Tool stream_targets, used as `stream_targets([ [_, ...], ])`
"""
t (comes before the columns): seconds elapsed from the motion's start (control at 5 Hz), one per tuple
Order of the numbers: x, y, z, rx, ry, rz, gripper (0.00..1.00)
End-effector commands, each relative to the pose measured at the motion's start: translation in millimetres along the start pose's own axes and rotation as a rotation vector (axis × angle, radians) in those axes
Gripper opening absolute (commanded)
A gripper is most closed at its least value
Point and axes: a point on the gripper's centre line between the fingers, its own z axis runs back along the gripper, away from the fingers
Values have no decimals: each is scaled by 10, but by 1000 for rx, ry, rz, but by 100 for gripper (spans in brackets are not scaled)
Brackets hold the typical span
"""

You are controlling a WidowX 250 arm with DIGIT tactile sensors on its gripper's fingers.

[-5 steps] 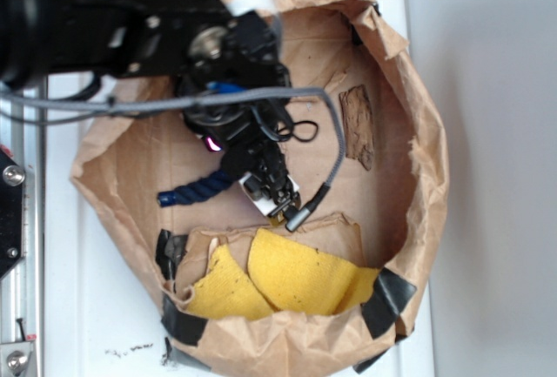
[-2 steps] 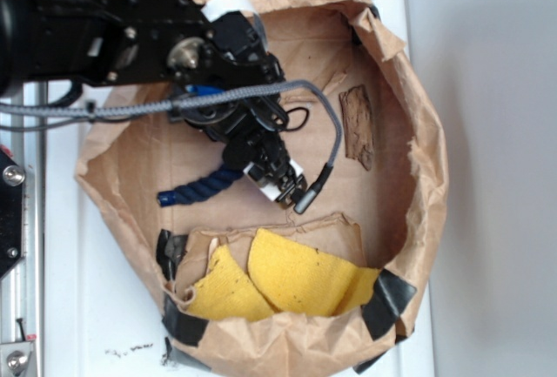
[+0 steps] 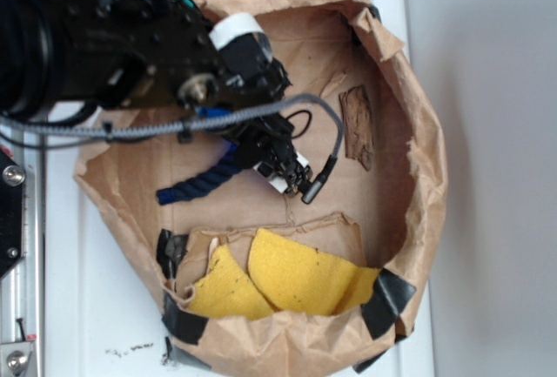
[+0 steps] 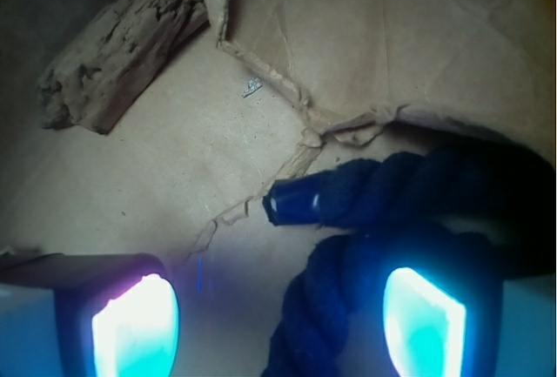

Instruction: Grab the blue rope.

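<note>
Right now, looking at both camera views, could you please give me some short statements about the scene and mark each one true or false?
1. The blue rope lies inside the brown paper bag. True.
2. The gripper is fully shut on the rope. False: in the wrist view its jaws stand apart, with rope between them near the right pad.
3. A piece of wood lies on the bag floor. True.
4. The yellow cloth covers the rope. False: the cloth lies apart from it, near the bag's lower edge.
5. The rope's capped end shows in the wrist view. True.
</note>
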Motion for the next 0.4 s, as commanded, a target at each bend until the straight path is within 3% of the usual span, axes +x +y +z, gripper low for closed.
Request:
stream_targets([
  [0.0,-43,74,-143,20,-64,-64,100],
  [0.2,-44,94,-107,9,-63,-48,0],
])
